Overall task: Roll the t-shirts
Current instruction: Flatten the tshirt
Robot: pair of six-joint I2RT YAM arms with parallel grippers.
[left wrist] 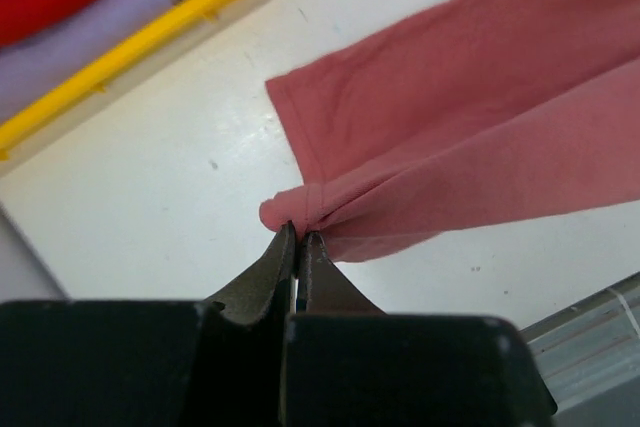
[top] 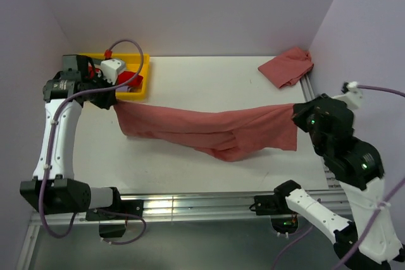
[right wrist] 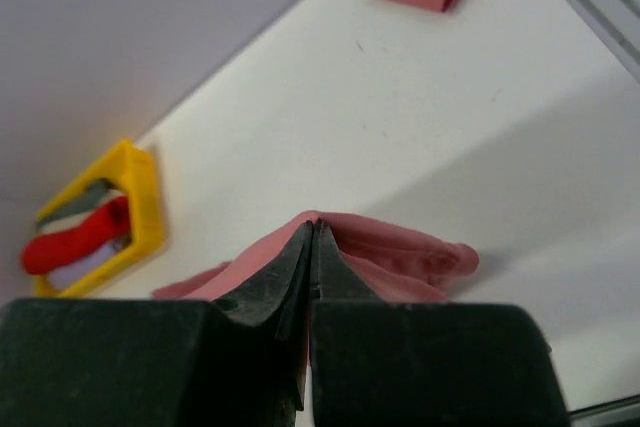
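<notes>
Salmon-red cloth shows up twice: a stretched t-shirt (top: 209, 129) and a second t-shirt (top: 288, 66). There is one yellow tray (top: 144, 75), and there are two arms, each with one gripper.

Seen from above, the stretched t-shirt runs across the middle of the table (top: 215, 83) from 9 o'clock to 3 o'clock. It is held up at both ends, and its folded middle droops toward 6 o'clock. The left gripper (top: 114, 100) is at the 9 o'clock end, with its jaws pressed together on a bunched corner of hem. The right gripper (top: 295, 113) is at the 3 o'clock end, its jaws likewise pinched tight on a fold of the same shirt. The second t-shirt lies crumpled in the far right corner, at about 1 o'clock. It is well apart from the stretched one and touches neither gripper.

The table top is white and smooth, with a few faint scuffs. Pale lilac walls (top: 190, 4) close it in at 9, 12 and 3 o'clock. A metal rail (top: 202, 203) runs along the 6 o'clock edge, and another runs down the 3 o'clock side.

The tray sits in the far left corner, at about 10 o'clock, just beside the left gripper. It holds a red rolled cloth (right wrist: 75, 242) and a pale lilac cloth (left wrist: 80, 47) lying against each other.
</notes>
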